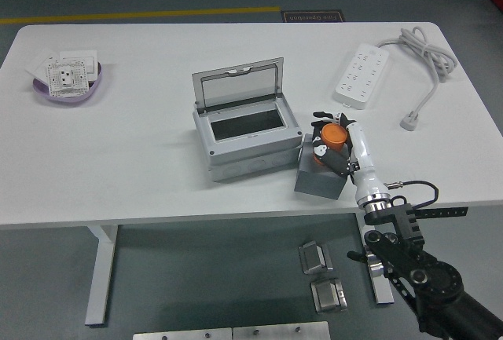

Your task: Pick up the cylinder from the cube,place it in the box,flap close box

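Observation:
An orange cylinder (pixel 332 137) stands on a dark grey cube (pixel 318 179) near the table's front edge, right of centre. My right hand (pixel 333 137) comes in from the lower right and its fingers curl around the cylinder, which still rests on the cube. Left of the cube stands a grey box (pixel 247 145) with its clear-windowed lid (pixel 238 83) flipped up and open; its inside shows dark and empty. My left arm is out of view.
A white power strip (pixel 361 74) with its cable and plug (pixel 411 121) lies at the back right. A purple bowl (pixel 69 82) holding white socket plates sits at the far left. Metal parts lie on the floor below the table.

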Robot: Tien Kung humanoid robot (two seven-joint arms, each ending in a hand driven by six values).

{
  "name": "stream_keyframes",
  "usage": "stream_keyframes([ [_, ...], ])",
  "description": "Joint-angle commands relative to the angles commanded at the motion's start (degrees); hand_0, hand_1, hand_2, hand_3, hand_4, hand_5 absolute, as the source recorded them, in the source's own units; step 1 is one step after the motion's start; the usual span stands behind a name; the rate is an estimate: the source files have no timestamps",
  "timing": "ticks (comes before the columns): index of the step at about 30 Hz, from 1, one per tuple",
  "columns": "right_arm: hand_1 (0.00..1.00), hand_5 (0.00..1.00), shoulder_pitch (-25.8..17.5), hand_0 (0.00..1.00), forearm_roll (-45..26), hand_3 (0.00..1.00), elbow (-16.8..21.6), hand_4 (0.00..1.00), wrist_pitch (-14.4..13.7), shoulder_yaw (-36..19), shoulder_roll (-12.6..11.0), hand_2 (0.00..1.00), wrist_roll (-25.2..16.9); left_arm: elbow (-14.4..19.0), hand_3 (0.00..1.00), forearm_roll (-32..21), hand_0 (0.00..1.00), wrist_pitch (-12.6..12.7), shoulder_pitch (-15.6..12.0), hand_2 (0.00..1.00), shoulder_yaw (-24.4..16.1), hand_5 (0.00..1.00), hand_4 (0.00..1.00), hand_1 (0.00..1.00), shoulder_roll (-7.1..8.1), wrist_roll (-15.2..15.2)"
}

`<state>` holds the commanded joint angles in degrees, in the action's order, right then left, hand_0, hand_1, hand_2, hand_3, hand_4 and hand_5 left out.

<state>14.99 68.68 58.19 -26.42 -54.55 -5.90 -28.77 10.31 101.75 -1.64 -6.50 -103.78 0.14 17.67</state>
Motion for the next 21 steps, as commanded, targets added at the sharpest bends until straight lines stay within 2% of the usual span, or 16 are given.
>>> stream_keyframes([
  [5,0.617,0.002,0.0,0.648,0.5,0.66,0.3,0.161,-0.7,0.0,0.0,0.578,0.6,0.0,0.662,-0.3,0.67,0.0,0.0,0.563,0.1,0.002,0.427,0.666,-0.04,-0.1],
  [11,0.613,0.002,0.3,0.632,3.9,0.661,1.6,0.163,-3.2,0.1,-0.2,0.58,3.0,0.0,0.662,-0.6,0.67,0.1,0.1,0.563,0.3,0.002,0.428,0.666,-0.05,-0.2],
  [12,0.517,0.002,0.4,0.522,4.7,0.579,1.9,0.002,-3.6,0.1,-0.3,0.516,3.4,0.0,0.663,-0.6,0.67,0.1,0.1,0.564,0.3,0.002,0.43,0.667,-0.05,-0.2],
  [17,0.517,0.002,2.6,0.522,10.3,0.579,4.3,0.002,-5.4,0.2,-1.1,0.516,7.4,0.0,0.663,-0.4,0.67,0.1,0.1,0.564,0.1,0.002,0.43,0.667,0.0,0.0],
  [18,0.433,0.002,3.3,0.433,11.5,0.466,4.8,0.002,-5.5,0.3,-1.2,0.482,8.4,0.0,0.664,-0.4,0.67,0.1,0.1,0.565,0.1,0.002,0.43,0.669,0.03,0.0],
  [21,0.433,0.002,5.8,0.433,15.7,0.466,6.1,0.002,-5.2,0.8,-1.6,0.482,11.9,0.0,0.664,-0.5,0.67,0.1,0.1,0.565,0.2,0.002,0.43,0.669,0.15,0.1],
])
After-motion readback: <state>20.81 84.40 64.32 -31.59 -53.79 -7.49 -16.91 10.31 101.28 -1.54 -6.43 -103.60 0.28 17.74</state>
